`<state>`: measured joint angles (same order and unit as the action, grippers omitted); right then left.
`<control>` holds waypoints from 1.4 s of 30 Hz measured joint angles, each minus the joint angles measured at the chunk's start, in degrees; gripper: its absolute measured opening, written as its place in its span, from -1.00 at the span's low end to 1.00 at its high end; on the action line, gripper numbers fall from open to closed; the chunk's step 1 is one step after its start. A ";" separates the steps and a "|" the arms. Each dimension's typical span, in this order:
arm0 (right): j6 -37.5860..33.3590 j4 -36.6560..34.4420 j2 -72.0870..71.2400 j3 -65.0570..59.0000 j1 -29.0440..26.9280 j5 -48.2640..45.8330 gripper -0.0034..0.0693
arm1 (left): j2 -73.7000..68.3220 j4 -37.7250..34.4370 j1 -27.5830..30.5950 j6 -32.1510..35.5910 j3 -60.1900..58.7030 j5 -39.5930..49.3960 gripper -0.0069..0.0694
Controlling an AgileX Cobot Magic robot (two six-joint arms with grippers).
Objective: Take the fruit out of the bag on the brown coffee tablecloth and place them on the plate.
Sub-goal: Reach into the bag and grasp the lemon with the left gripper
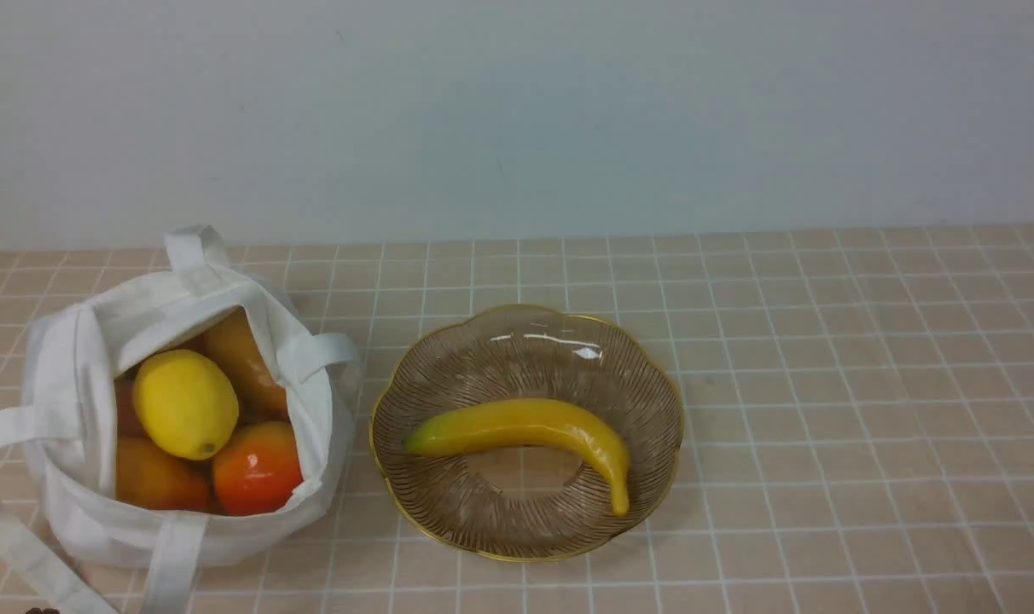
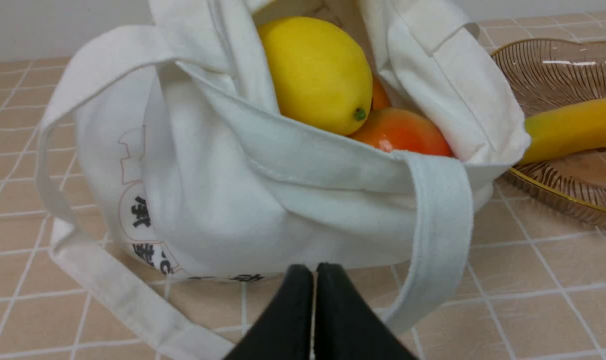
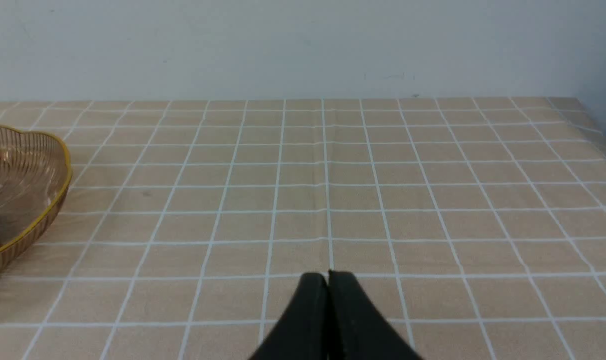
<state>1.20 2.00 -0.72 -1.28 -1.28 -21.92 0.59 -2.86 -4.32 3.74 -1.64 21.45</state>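
The white bag (image 1: 82, 529) stands open at the left on the checked tablecloth (image 1: 824, 409). Inside it lie a yellow lemon (image 1: 185, 404), a red-orange pomegranate (image 1: 257, 468) and orange pear shapes (image 1: 242, 358). The amber plate (image 1: 517, 350) sits right of the bag and holds a yellow banana (image 1: 525, 426). My left gripper (image 2: 314, 272) is shut and empty, low on the near side of the bag (image 2: 223, 210), with the lemon (image 2: 315, 72) and pomegranate (image 2: 400, 137) beyond. My right gripper (image 3: 328, 277) is shut and empty over bare cloth, right of the plate (image 3: 38, 220).
A pale wall closes the back of the table. The bag's loose straps (image 1: 22, 554) trail on the cloth at the front left. Open cloth stretches right of the plate; its right edge (image 3: 598, 125) shows in the right wrist view.
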 joint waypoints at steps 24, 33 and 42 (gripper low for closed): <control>0.00 0.00 0.00 0.00 0.00 0.00 -0.95 | 0.00 0.00 0.00 0.00 0.00 0.02 -0.84; 0.00 0.00 0.00 0.00 0.00 0.00 -0.95 | 0.00 0.00 0.00 0.00 0.00 0.02 -0.84; 0.00 0.00 0.00 0.00 0.00 0.00 -0.95 | 0.00 -7.99 0.00 -3.74 0.00 0.07 -0.84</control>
<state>1.20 2.00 -0.72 -1.28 -1.28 -21.92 0.59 -10.85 -4.32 0.00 -1.64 21.52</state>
